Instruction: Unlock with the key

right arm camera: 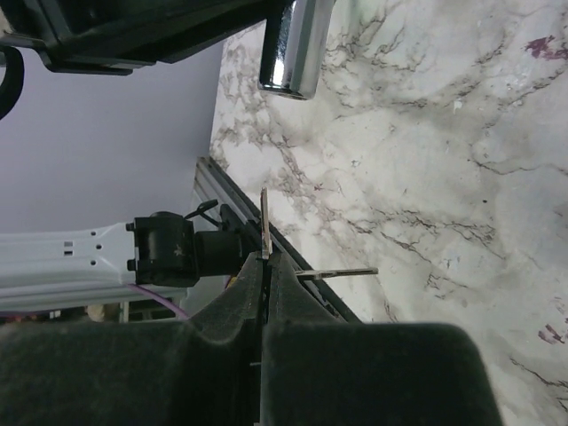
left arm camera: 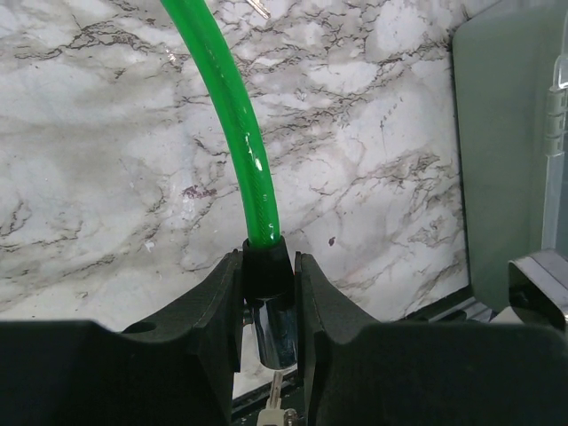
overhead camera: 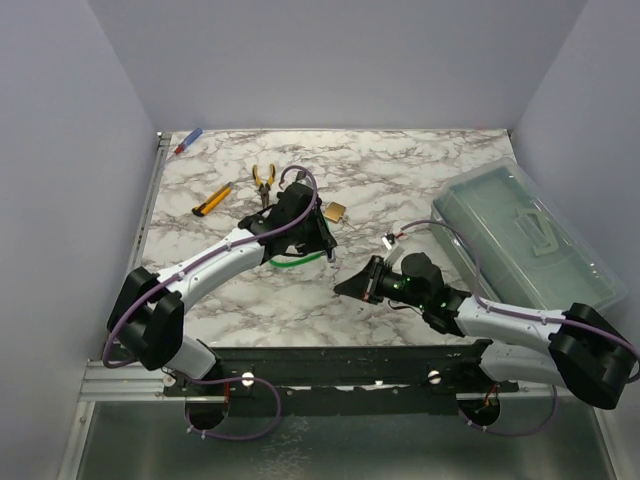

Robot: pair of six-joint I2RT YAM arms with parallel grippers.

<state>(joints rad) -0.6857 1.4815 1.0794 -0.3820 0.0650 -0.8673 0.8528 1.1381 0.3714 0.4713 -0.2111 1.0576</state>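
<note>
Left pincer: narrow, clamped from both sides on the black collar at the end of a green cable. Below the collar, between the fingers, a chrome cylinder, its lower end toward the wrist camera. Keyhole face not visible in any view. Cable arching up and out of the left wrist view at the top edge. From above, only a short green loop showing under the arm, the rest hidden by the pincer body.

Right pincer: fully closed on a key, seen edge-on as a thin metal strip standing out past the fingertips. A second thin metal piece sticking out sideways at the fingertips: another key or part of a ring, impossible to tell. Key tip pointing toward the chrome cylinder and apart from it in the right wrist view, with bare marble table showing between them. In the left wrist view, key tip just below the cylinder, cut off by the bottom edge; touching or not, cannot tell.

From above, both pincers near the middle of the table, facing each other; key too small to make out there. Just beside the left pincer, a small brass-coloured object, shape unclear. Farther back, pliers, a yellow utility knife and a marker at the far left corner. At the right, a clear plastic toolbox.
</note>
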